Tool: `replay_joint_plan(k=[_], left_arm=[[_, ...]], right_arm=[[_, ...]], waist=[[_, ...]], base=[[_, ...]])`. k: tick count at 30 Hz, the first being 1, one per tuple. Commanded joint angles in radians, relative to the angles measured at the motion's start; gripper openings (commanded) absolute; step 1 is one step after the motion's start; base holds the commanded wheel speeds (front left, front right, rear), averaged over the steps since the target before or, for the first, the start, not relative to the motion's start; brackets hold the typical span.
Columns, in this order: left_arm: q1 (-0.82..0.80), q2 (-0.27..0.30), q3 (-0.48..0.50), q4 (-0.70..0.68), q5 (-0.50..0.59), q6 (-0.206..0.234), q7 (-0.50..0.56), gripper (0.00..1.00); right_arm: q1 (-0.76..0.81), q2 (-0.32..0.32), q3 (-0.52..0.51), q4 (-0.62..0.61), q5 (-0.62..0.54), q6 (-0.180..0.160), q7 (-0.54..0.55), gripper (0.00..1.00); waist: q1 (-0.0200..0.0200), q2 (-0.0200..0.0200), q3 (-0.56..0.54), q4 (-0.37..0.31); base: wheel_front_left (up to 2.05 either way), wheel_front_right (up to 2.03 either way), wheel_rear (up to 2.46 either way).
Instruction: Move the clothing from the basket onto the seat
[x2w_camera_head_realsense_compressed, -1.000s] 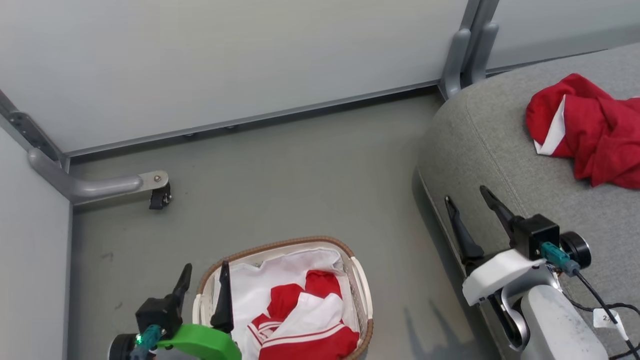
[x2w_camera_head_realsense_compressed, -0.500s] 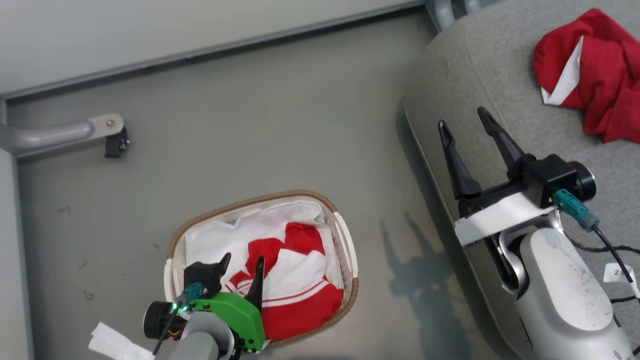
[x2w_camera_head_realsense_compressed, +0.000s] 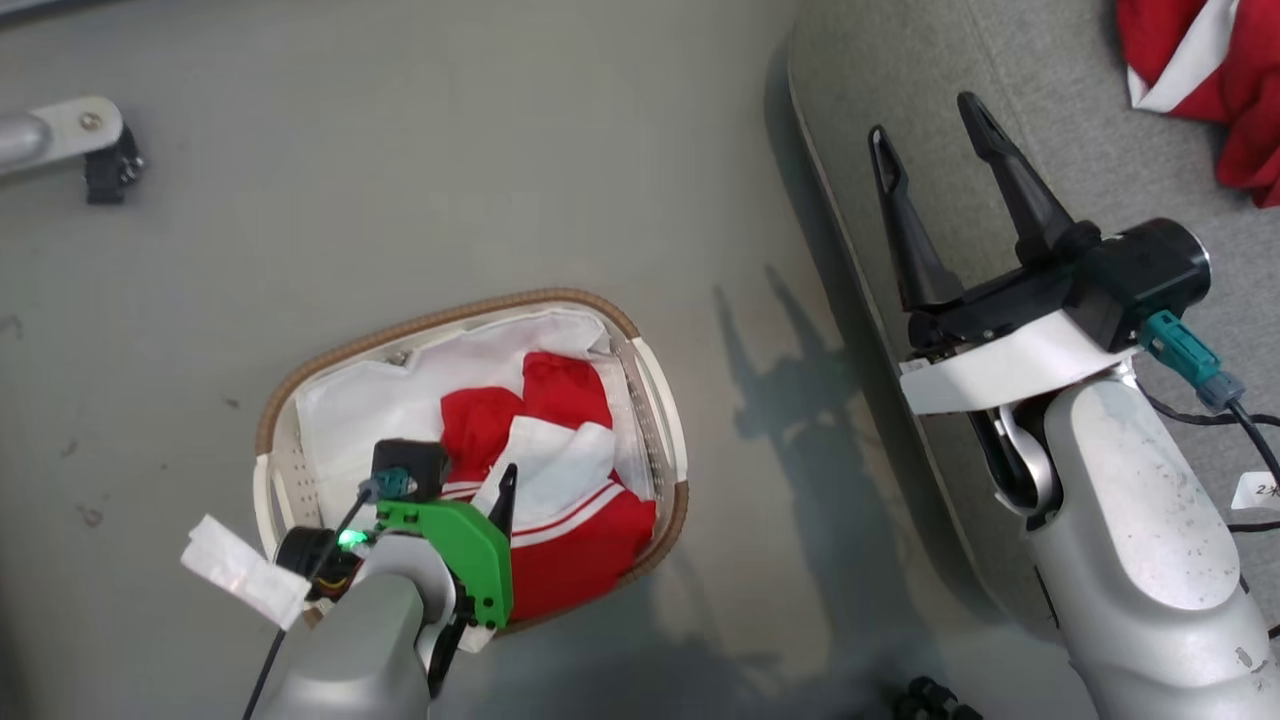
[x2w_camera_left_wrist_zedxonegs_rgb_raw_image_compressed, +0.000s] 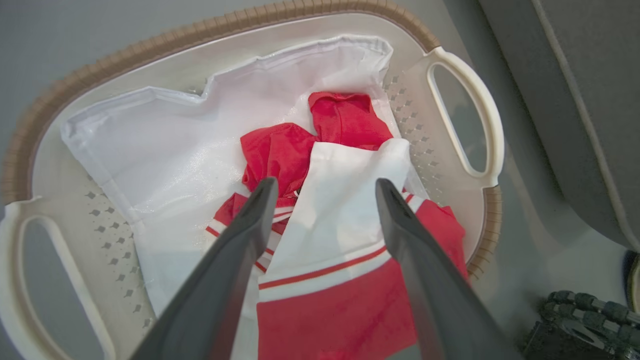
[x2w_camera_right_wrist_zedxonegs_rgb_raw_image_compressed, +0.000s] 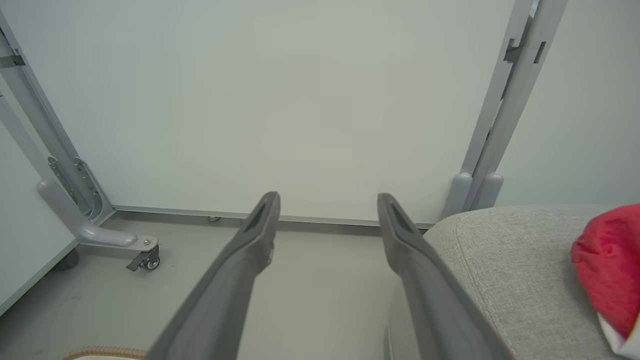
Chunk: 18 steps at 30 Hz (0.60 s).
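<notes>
Grey floor (x2w_camera_head_realsense_compressed: 500, 150) w/ one oval basket (x2w_camera_head_realsense_compressed: 440, 320) sitting beside the grey seat (x2w_camera_head_realsense_compressed: 950, 60). Left fingers (x2w_camera_left_wrist_zedxonegs_rgb_raw_image_compressed: 250, 220) are hanging spread wide, gripping nothing, right over the basket. The red-and-white garment (x2w_camera_left_wrist_zedxonegs_rgb_raw_image_compressed: 350, 300) is lying straight ahead between the tips, striped band running across the gap. Right fingers (x2w_camera_head_realsense_compressed: 1010, 180), also spread and empty, are hovering by the seat edge, well apart from the basket, so the left arm is nearer. Two garments: one in the basket, one red garment (x2w_camera_head_realsense_compressed: 1200, 70) on the seat.

In its wrist view, a pale wall panel (x2w_camera_right_wrist_zedxonegs_rgb_raw_image_compressed: 300, 100) stands ahead of the right end effector (x2w_camera_right_wrist_zedxonegs_rgb_raw_image_compressed: 327, 200), above a grey floor (x2w_camera_right_wrist_zedxonegs_rgb_raw_image_compressed: 325, 285). To its left a grey frame leg (x2w_camera_right_wrist_zedxonegs_rgb_raw_image_compressed: 95, 232) ends in a black caster (x2w_camera_right_wrist_zedxonegs_rgb_raw_image_compressed: 145, 260). To its right rises a grey post (x2w_camera_right_wrist_zedxonegs_rgb_raw_image_compressed: 505, 110).
</notes>
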Motion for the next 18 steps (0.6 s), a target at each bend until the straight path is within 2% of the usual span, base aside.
replay_joint_plan(k=[1,18], left_arm=[[-0.036,0.007,-0.013,0.014,-0.008,-0.006,0.012,1.0],[-0.165,0.007,-0.232,0.029,-0.104,-0.023,0.084,1.0]], right_arm=[[-0.015,-0.003,0.001,-0.009,0.004,-0.001,-0.001,1.0],[-0.068,0.008,-0.014,-0.041,0.007,-0.001,-0.001,1.0]], waist=[[0.0,-0.0001,0.078,-0.021],[0.0,-0.0001,0.239,-0.043]], base=[[0.0,0.0,0.0],[0.0,0.0,0.0]])
